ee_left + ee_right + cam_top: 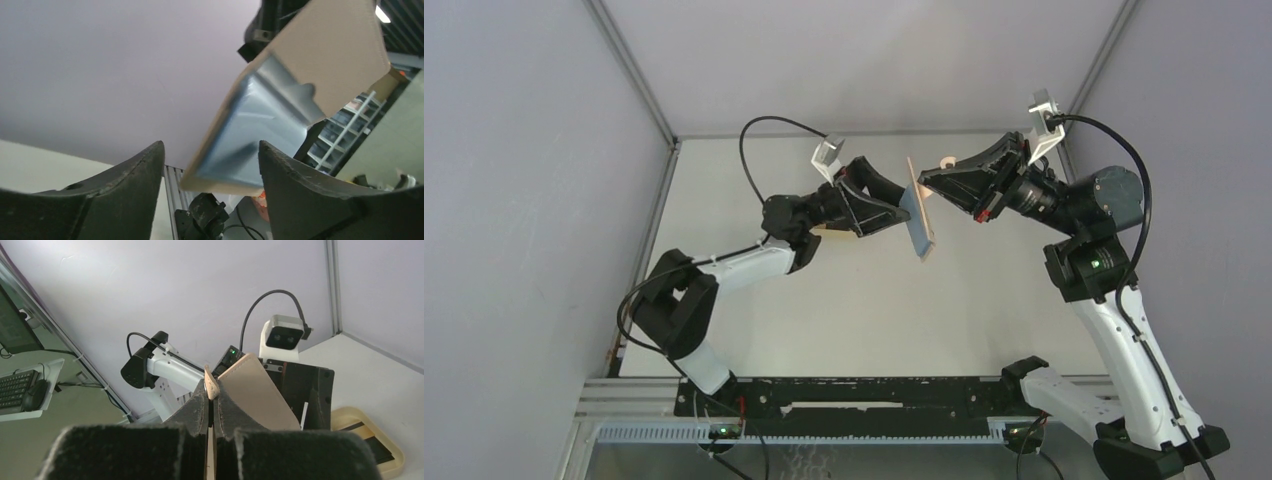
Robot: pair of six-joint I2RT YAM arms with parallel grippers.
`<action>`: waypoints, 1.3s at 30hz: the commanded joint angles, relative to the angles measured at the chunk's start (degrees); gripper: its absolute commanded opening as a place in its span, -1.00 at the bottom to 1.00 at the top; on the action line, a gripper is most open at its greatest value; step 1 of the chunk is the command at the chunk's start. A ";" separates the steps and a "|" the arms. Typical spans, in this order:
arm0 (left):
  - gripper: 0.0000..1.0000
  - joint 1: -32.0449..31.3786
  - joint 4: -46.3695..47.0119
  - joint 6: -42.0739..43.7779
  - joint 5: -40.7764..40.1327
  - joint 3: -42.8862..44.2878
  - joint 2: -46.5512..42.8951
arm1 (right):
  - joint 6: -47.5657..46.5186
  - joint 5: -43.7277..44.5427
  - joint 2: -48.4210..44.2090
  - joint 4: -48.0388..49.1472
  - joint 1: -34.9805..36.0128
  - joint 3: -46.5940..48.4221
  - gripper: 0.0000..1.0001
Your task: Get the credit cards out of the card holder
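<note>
Now I'm holding the holder (917,210) aloft, right gripper (926,180) pinching its edge, left gripper (901,205) hanging spread beside it; I'm judging cards not yet out.

The card holder (918,212) hangs in the air above the tabletop, just toward 2 o'clock from the middle of the top view. There it shows nearly edge-on, a thin slab running from 11 o'clock down to 5 o'clock. It is folded open: the outside is plain tan-beige with a stitched edge, the inside a smooth grey-blue pocket face under a tan flap. The right claw (212,395) pinches its upper tan edge from the 3 o'clock side. Its lower edge shows between the spread fingers of the left claw (210,152); contact cannot be told.
</note>
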 commanded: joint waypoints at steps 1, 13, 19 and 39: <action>0.28 -0.67 3.18 -3.02 3.56 6.06 -0.18 | 1.23 -1.02 -0.75 2.93 -1.35 1.73 -1.00; -1.00 9.81 2.80 -7.66 2.10 -12.28 -9.22 | -2.51 15.24 -5.33 -9.84 -5.73 -8.55 -1.00; -1.00 12.45 -15.62 -0.93 5.72 -19.47 -13.60 | -2.59 20.94 -2.73 -7.45 -0.60 -20.65 -0.70; -1.00 13.69 -111.66 54.16 -10.71 4.17 -4.55 | -9.58 29.95 16.96 0.71 15.63 -30.33 0.39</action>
